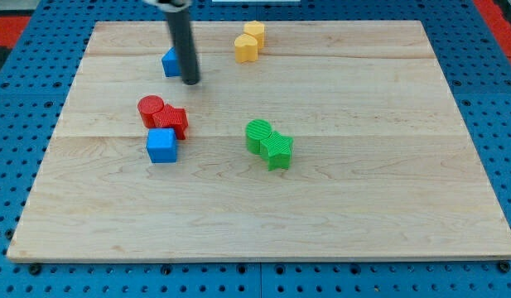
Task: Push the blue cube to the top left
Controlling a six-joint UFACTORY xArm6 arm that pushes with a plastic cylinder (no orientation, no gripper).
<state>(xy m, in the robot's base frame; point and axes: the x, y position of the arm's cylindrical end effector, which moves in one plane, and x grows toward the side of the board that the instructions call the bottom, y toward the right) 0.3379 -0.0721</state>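
A blue cube sits on the wooden board left of centre, just below and touching a red star-like block. A red cylinder lies against that red block on its upper left. My tip is above these, about 75 pixels up and to the right of the blue cube, apart from it. A second blue block, shape partly hidden by the rod, lies just left of the rod near the view's top.
Two yellow blocks touch each other near the top centre. A green cylinder and a green star-like block touch each other right of centre. Blue pegboard surrounds the board.
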